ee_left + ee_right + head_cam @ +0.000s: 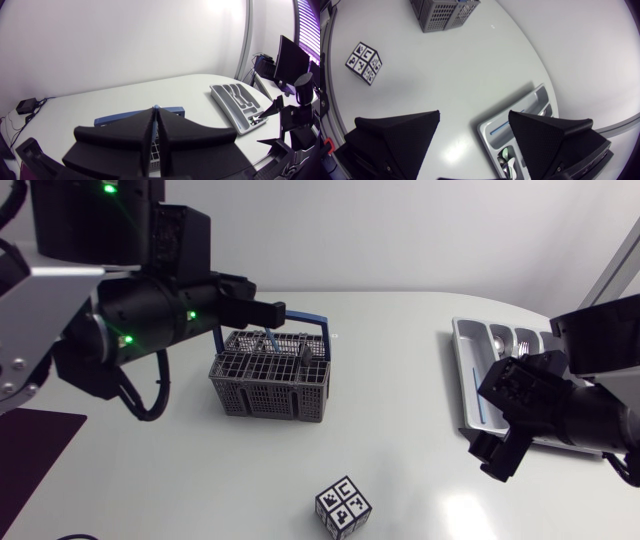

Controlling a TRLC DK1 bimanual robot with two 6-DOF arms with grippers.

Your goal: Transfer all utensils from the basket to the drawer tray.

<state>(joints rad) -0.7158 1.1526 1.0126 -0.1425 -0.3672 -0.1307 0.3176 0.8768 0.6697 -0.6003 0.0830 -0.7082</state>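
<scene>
A white table (400,460) seen from above, with a robot arm coming in from each side. The grey wire basket (270,395), with a blue carrying handle, stands left of centre. The left gripper (268,309) hangs just above the basket's back edge. In the left wrist view its two broad black fingers (125,137) are pressed almost flat together, pinching a thin blue utensil (156,106) at their tips. From above, that utensil runs as a pale strip from the tips down into the basket. A dark utensil (303,356) stands in the basket just beside it.

The grey drawer tray (462,370) lies at the table's right side, well apart from the basket. A blue-handled piece (502,131) lies in one of its long compartments, and rounded silver shapes (512,336) show at its far end. The right gripper (505,418) hovers over the tray's near end, its fingers spread wide with nothing between them; the right wrist view shows bare table and the tray's corner in the gap.

A small cube (343,507) with black-and-white markers sits near the front edge, between the two arms
</scene>
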